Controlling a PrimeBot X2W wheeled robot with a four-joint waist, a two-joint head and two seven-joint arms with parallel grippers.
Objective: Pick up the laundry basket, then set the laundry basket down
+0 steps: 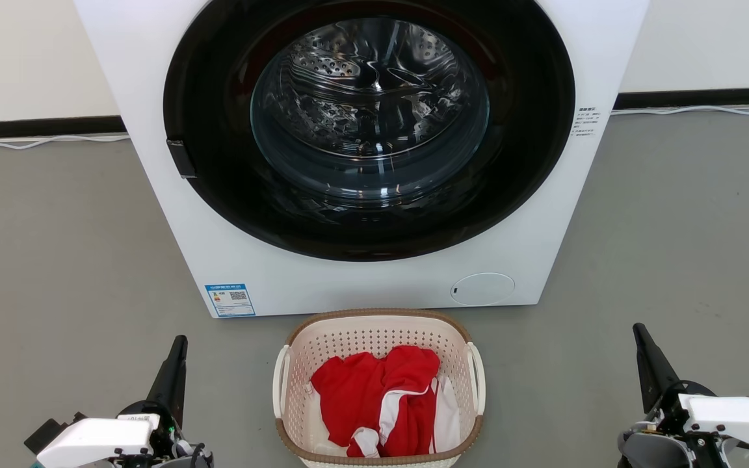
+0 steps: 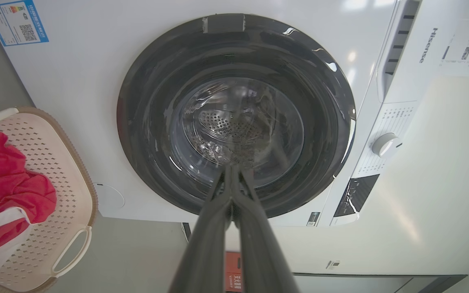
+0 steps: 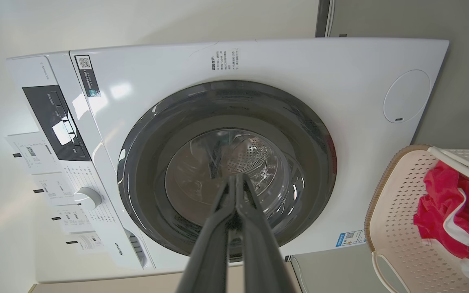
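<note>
While both arms sat low in front of the washer (image 1: 374,286), I checked each tool in turn. The left gripper (image 1: 181,343) had its two dark fingers pressed together into a single narrow point, holding nothing. The left wrist view confirmed it: the left gripper (image 2: 232,170) was pinched tight with no gap at the tips, aimed at the round glass door (image 2: 236,134). The right gripper (image 1: 640,333) was the same, fingers squeezed flat against each other and empty. In the right wrist view the right gripper (image 3: 236,179) pointed at the door with its tips meeting.

The laundry basket (image 1: 361,338) stood on the grey floor (image 1: 56,260) between the two grippers, to the right of the left one and to the left of the right one, apart from both. It lay just short of the washer's front panel, ahead of the fingertips by only a little. Its white loop handles (image 1: 279,380) faced out toward the grippers on either side, neither one touched. A red garment (image 1: 374,390) with white trim lay crumpled inside. From the left wrist the laundry basket (image 2: 55,162) showed off to the side of the fingers; from the right wrist the laundry basket (image 3: 397,203) also sat off to the side.
</note>
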